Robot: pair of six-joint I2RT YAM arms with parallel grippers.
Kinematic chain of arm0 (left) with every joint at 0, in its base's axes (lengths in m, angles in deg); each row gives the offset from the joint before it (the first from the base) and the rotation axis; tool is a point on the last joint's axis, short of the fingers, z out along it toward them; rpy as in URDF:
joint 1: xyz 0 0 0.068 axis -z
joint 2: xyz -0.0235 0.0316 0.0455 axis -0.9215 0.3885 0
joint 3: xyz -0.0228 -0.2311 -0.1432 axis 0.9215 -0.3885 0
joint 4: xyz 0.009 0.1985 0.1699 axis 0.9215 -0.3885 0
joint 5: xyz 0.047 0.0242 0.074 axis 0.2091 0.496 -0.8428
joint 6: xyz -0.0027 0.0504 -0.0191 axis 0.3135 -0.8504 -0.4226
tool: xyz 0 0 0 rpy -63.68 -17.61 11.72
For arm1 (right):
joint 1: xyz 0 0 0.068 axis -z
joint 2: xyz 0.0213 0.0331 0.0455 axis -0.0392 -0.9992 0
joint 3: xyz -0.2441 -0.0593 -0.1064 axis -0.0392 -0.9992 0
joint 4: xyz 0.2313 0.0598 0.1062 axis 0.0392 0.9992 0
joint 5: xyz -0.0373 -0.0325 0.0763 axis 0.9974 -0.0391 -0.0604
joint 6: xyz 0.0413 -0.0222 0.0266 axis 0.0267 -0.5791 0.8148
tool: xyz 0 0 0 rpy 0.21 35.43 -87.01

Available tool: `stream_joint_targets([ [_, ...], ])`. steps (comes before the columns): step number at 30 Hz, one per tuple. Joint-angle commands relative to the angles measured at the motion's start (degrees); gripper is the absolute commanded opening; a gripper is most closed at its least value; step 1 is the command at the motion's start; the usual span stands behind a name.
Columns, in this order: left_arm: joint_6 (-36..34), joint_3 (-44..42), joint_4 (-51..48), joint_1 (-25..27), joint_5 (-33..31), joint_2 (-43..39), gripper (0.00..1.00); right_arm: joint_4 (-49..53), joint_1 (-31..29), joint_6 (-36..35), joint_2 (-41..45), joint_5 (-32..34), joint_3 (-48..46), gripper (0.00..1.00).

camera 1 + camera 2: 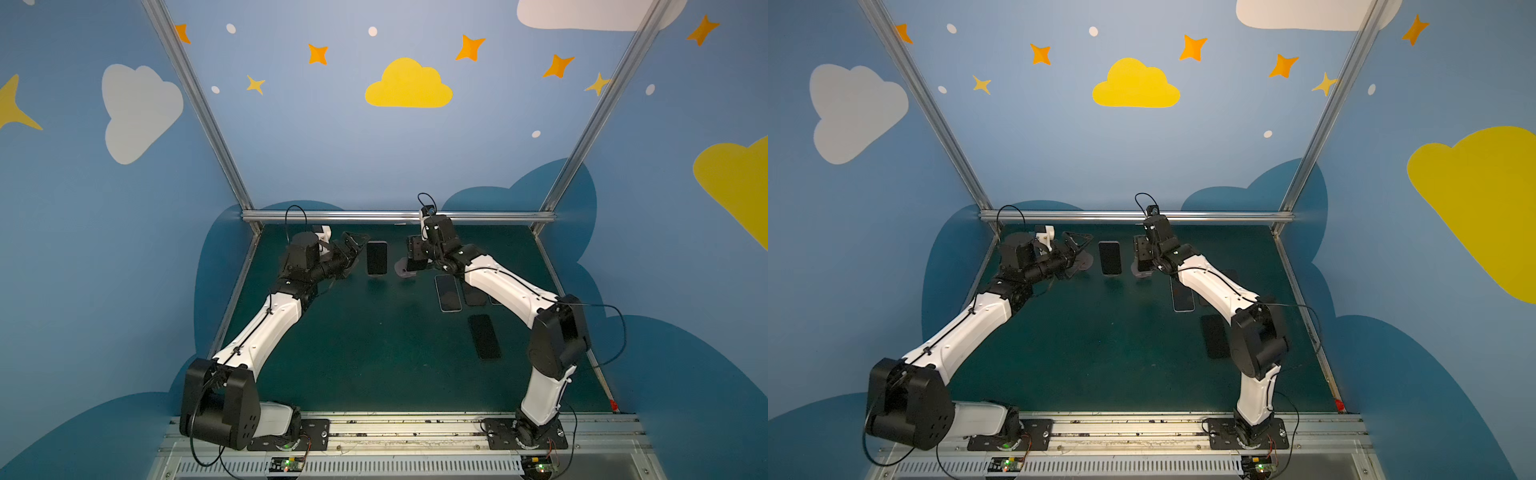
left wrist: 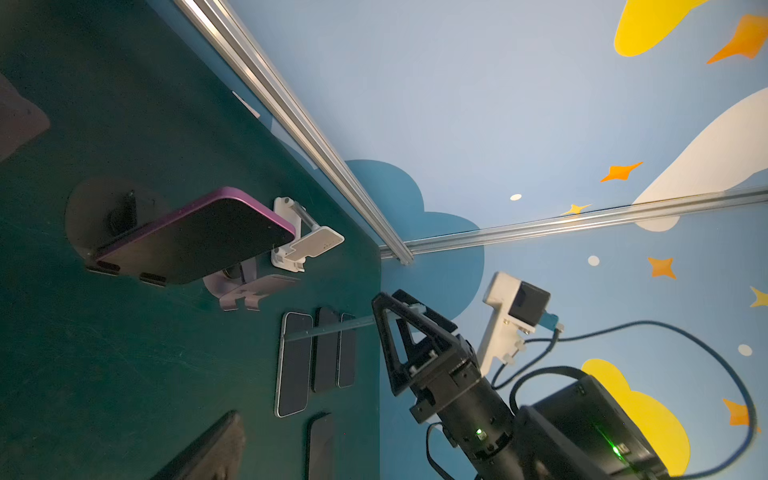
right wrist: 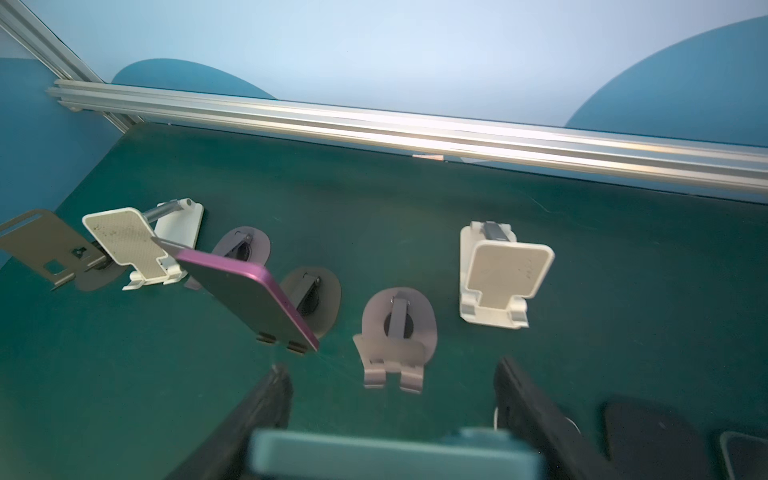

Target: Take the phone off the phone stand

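Pinching of a pale teal phone (image 3: 390,453) by the right hand (image 3: 392,374) is recorded.
It is held near the grey stand (image 3: 399,328), blurred; a purple-rimmed phone (image 3: 249,299), screen dark, is seen tilted on a dark stand (image 3: 311,299); the left hand (image 1: 356,253) is spread.

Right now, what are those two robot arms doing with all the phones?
The right gripper is shut on a pale-edged phone, holding it over an empty grey stand. The left gripper hangs open beside the purple phone, which leans on its dark stand, untouched. Other phones lie flat on the green table near the right arm.
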Motion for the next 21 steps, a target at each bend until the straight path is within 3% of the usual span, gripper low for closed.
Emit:
stream_joint_targets([
  [1, -1.47, 0.80, 0.40, 1.02, -0.40, 0.40, 1.00, -2.61, -0.18, -0.51, 7.65, 1.64, -4.13, 0.66],
  [11, -3.52, 1.49, -1.77, 6.51, -1.42, 0.75, 1.00, 4.52, -0.38, -0.05, 25.44, 5.20, -19.83, 0.66],
  [21, -9.05, 3.06, -7.67, 19.95, -5.49, 4.09, 1.00, 12.95, -0.38, 4.31, 45.97, 8.28, -37.23, 0.66],
])
